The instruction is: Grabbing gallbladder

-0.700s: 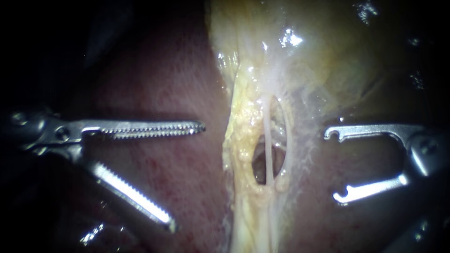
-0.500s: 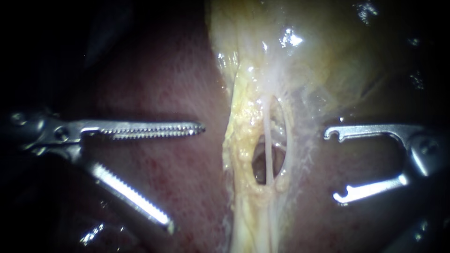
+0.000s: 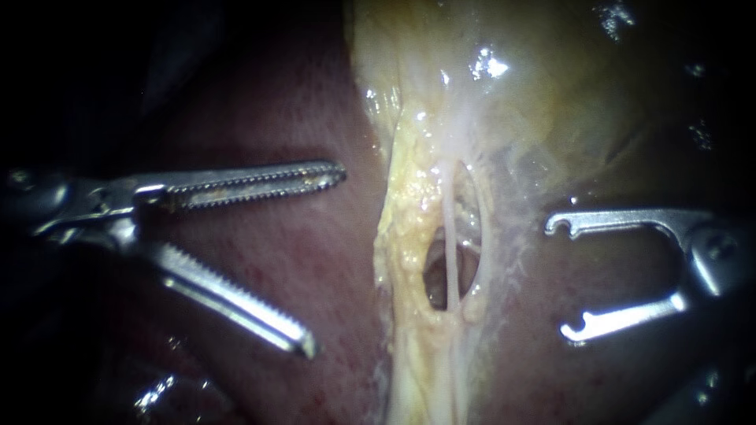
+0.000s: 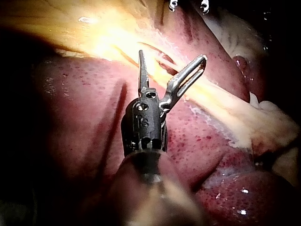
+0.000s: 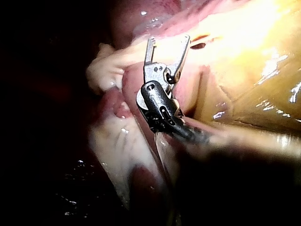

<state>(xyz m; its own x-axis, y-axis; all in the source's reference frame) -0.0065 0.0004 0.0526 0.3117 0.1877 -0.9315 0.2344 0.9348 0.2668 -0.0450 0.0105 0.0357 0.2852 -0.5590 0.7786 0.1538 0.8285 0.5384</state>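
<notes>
The gallbladder (image 3: 543, 86) is the yellowish, glistening sac at the upper middle and right of the endoscope view. From it a pale band of tissue (image 3: 417, 236) runs down, with a thin whitish tube (image 3: 450, 252) crossing a small window. My left instrument (image 3: 323, 260) hovers over the liver (image 3: 268, 134), its toothed jaws open and empty, left of the band. My right instrument (image 3: 561, 279) stands to the right of the band, its hooked jaws open and holding nothing. The left wrist view shows the left instrument (image 4: 171, 63) open over the pale band, and the right wrist view the right instrument (image 5: 168, 43) open.
Red-brown liver (image 4: 75, 113) surrounds the band on both sides. The left side and the corners of the endoscope view lie in dark shadow. Wet, lumpy pale tissue (image 5: 106, 70) lies beside the right instrument in the right wrist view.
My left instrument's jaws have risen and swung toward the tissue band, staying about as wide open as before. The right instrument and the tissue have not moved.
</notes>
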